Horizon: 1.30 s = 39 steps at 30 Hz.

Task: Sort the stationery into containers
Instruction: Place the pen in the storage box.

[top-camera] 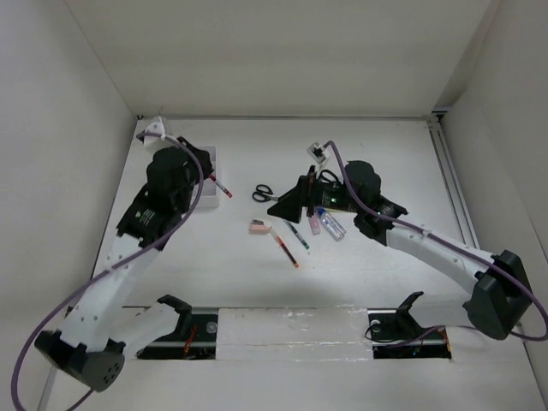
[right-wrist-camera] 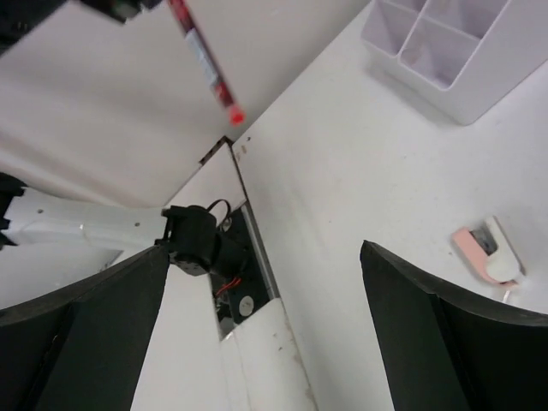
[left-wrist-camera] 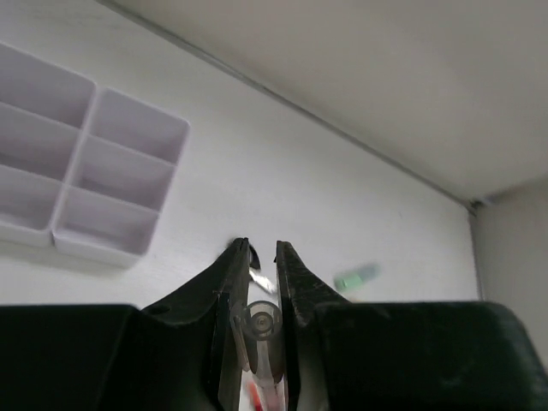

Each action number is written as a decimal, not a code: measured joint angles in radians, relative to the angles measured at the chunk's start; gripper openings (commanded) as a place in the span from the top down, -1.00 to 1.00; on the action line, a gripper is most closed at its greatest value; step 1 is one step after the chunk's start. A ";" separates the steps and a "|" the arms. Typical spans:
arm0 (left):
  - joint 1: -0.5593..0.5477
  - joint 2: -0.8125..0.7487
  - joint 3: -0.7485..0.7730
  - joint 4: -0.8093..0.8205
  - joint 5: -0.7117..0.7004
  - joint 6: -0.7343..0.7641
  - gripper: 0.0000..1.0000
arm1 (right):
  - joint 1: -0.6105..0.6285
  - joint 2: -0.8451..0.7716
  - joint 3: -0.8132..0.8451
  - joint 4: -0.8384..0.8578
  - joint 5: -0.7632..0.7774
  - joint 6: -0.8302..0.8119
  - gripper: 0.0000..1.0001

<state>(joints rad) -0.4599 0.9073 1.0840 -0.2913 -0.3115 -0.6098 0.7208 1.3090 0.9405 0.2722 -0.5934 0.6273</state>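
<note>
The left gripper [left-wrist-camera: 262, 253] is clamping a red-tipped pen [top-camera: 223, 188] in the air just right of the white organiser tray [left-wrist-camera: 103, 244], whose visible compartments are showing only bare white floors. The right gripper [right-wrist-camera: 264, 253] is gaping wide, grasping nothing, with the pink-white stapler [right-wrist-camera: 486, 251] lying on the table [top-camera: 385, 154] beside it.

left black gripper [left-wrist-camera: 261, 253]: clamped on thin red-tipped pen [left-wrist-camera: 259, 325] | right black gripper [right-wrist-camera: 263, 257]: jaws wide apart
</note>
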 measured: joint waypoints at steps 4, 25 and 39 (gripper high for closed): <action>0.018 0.209 0.187 -0.006 -0.240 0.000 1.00 | -0.013 -0.076 -0.021 -0.050 0.019 -0.039 -1.00; 0.425 0.811 0.520 0.181 -0.354 0.221 1.00 | -0.020 -0.312 -0.153 -0.213 0.032 -0.142 -1.00; 0.436 0.925 0.521 0.235 -0.451 0.219 1.00 | -0.021 -0.378 -0.171 -0.269 0.032 -0.154 -1.00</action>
<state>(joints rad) -0.0242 1.8324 1.6051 -0.0566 -0.7620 -0.3904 0.7002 0.9306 0.7700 0.0032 -0.5613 0.4728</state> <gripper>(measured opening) 0.130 0.995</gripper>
